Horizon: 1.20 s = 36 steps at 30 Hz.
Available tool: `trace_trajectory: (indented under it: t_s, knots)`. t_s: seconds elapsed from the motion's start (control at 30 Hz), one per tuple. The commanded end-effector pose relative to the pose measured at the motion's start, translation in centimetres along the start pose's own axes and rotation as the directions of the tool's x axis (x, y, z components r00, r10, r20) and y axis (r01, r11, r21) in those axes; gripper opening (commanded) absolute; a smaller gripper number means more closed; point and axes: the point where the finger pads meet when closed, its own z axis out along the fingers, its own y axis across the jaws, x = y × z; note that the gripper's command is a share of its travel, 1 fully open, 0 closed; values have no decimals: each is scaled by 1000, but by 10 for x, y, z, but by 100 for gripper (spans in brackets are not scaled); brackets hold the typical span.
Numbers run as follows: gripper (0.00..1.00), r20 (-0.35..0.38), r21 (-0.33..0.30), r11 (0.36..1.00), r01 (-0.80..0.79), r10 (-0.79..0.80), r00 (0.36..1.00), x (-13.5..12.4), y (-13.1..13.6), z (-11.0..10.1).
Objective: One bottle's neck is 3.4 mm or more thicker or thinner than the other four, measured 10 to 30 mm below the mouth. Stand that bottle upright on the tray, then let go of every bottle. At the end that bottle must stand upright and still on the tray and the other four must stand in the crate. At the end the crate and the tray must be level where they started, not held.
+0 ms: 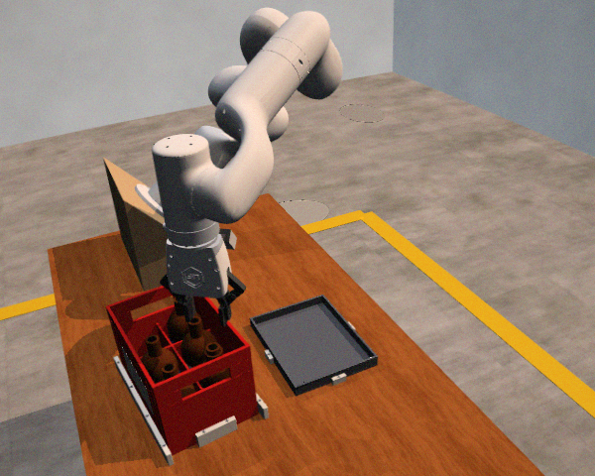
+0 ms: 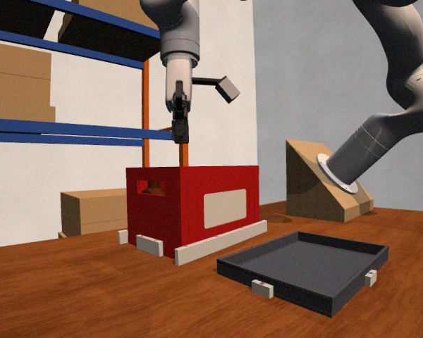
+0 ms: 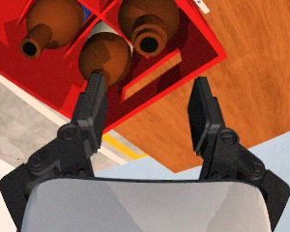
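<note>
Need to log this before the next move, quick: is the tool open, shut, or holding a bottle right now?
Tool: open and holding nothing; its fingers stand apart above the red crate, with no bottle between them.

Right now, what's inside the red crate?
Brown bottles stand in the divided cells of the red crate. The top view shows about four necks; the open gripper, above the back cells and holding nothing, hides whatever else is there. Bottle bases are hidden by the walls.
</note>
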Motion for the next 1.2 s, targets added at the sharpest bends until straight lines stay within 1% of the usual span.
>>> trace_trajectory:
  t_s: [0.0,0.43,0.87,1.17]
  knots:
    - [65,2,0,1000,1,-1,1000,0,0,-1]
    - [65,2,0,1000,1,-1,1000,-1,0,4]
    - [65,2,0,1000,1,-1,1000,-1,0,16]
    - [65,2,0,1000,1,-1,1000,-1,0,28]
